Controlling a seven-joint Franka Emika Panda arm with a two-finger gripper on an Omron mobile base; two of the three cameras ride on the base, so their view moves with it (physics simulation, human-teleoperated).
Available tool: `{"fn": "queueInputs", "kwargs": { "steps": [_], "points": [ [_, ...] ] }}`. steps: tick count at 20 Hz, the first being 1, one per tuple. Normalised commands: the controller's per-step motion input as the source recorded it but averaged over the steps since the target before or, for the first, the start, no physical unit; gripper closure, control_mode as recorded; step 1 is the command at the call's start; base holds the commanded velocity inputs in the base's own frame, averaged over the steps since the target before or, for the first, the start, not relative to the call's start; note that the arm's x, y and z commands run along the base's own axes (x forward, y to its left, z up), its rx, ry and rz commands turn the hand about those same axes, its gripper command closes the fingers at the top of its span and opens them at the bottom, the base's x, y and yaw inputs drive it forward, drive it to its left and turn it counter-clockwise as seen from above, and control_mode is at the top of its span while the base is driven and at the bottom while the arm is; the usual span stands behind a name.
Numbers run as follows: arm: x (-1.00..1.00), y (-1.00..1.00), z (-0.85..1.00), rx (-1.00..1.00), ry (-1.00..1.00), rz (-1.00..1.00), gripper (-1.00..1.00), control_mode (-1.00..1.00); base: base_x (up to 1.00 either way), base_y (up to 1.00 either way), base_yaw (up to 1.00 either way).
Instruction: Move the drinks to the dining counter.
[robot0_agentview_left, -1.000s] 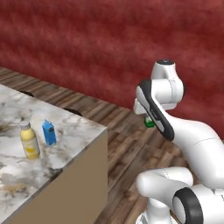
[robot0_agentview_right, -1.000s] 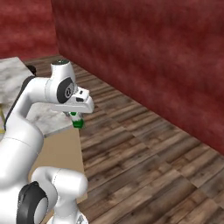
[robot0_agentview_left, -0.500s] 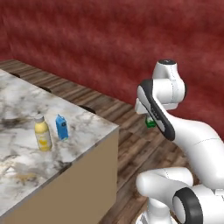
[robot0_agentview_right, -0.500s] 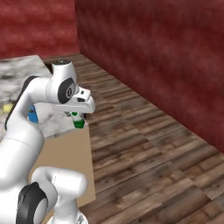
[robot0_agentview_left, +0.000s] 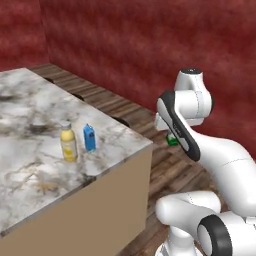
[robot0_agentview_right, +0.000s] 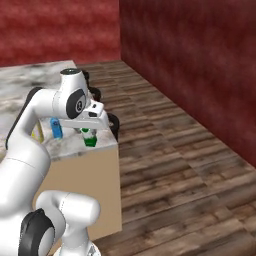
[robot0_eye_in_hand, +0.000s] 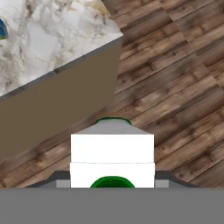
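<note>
You are mid-carry on the last of the three drinks: your gripper (robot0_agentview_right: 89, 134) is clamped on the green-and-white carton (robot0_agentview_right: 89, 139), which hangs in the air off the corner of the dining counter (robot0_agentview_left: 115, 150), not yet over its top. In the hand view the carton (robot0_eye_in_hand: 112, 159) sits square between the fingers, its white top and green cap toward the camera, with bare floor beneath it and the counter's corner up and to the left. The yellow bottle (robot0_agentview_left: 68, 142) and the slim blue carton (robot0_agentview_left: 89, 137) already stand upright on the marble, just beside each other and set back from the near edge. By my reading, the next move calls for bringing the held carton in over the marble, choosing a free patch near the other two without nudging them, lowering it until its base rests flat, and only then letting the fingers part. The counter is white-grey marble with dark and gold veins over a plain tan base. Around it lie a dark wooden plank floor (robot0_agentview_right: 190, 165) and deep red walls (robot0_agentview_left: 150, 45).
</note>
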Motion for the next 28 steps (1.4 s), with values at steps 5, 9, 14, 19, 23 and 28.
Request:
{"fn": "queueInputs", "kwargs": {
  "steps": [5,9,14,19,23,28],
  "points": [
    [0.00,0.00,0.00,0.00,0.00,0.00,1.00,1.00,0.20,0.00,0.28],
    [0.00,0.00,0.00,0.00,0.00,0.00,1.00,1.00,0.20,0.00,0.28],
    [0.00,0.00,0.00,0.00,0.00,0.00,1.00,1.00,0.28,0.00,0.27],
    [0.00,0.00,0.00,0.00,0.00,0.00,1.00,1.00,0.41,-0.02,0.24],
    [0.00,0.00,0.00,0.00,0.00,0.00,1.00,1.00,0.43,-0.15,0.20],
    [0.00,0.00,0.00,0.00,0.00,0.00,1.00,1.00,0.34,-0.34,0.16]
  ]
}}
